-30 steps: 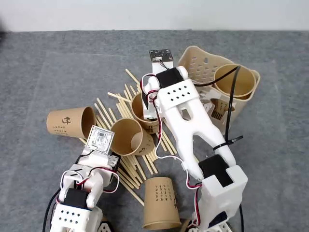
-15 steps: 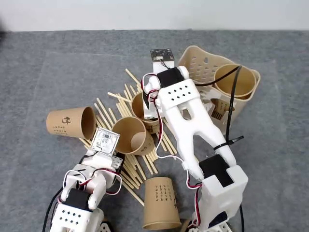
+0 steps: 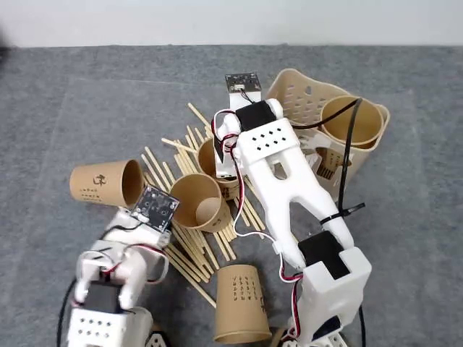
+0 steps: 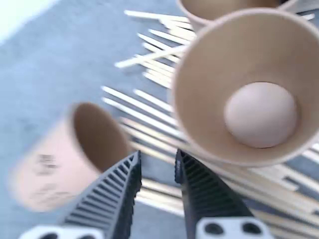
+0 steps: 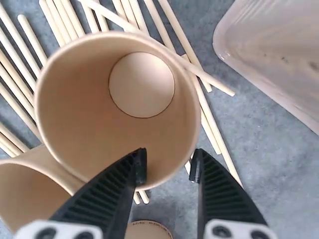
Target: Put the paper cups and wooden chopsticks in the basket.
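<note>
1. On the grey worktop [image 3: 72, 108], we see the right pincer [image 5: 168, 158] poised at an upright cup [image 5: 99, 99] just beside the basket [image 3: 300, 101]. Its jaws stand apart, one inside the rim and one outside, with the paper wall between them (we cannot tell whether either jaw touches it).
2. The left pincer [image 4: 157, 157] hangs low near the front of the worktop. Its jaws are slightly parted, holding nothing, and it is aimed at the gap between two cups, one upright and one lying on its side.
3. Of those two, the middle cup [image 3: 199, 202] stands on the wooden chopsticks [image 3: 189, 249] with its mouth up. The left-hand cup [image 3: 105, 182] lies at the edge of the sticks, with its mouth toward the middle cup.
4. The chopsticks lie in a loose scatter from the centre of the worktop toward the front, running under the cup at the right pincer and the middle cup.
5. A fourth cup [image 3: 242, 303] rests near the front edge between the two arms' bases, its wider end toward the front.
6. A fifth cup [image 3: 352, 121] sits tilted inside the pale, perforated basket at the right rear.
</note>
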Robot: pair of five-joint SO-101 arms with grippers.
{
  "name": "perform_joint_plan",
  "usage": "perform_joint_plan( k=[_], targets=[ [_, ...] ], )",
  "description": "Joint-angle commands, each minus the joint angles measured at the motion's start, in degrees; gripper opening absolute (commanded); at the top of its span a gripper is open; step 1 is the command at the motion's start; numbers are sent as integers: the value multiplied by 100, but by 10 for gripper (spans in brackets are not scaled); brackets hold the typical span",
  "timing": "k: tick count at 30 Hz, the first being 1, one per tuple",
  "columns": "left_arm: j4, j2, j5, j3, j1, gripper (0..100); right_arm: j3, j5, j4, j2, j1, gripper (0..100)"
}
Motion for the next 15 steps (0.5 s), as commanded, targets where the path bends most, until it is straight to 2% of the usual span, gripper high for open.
perform_joint_plan(
  k=[1,6,15],
  targets=[
    [659,-53,-185,-1226,-299,111,-211,-26,-57,-66,57,153],
    [1081,-9,176,-1947,-404,112,-211,-26,-57,-66,40,153],
    [1354,35,211,-2009,-35,116,-211,-26,-66,-57,31,153]
  ],
)
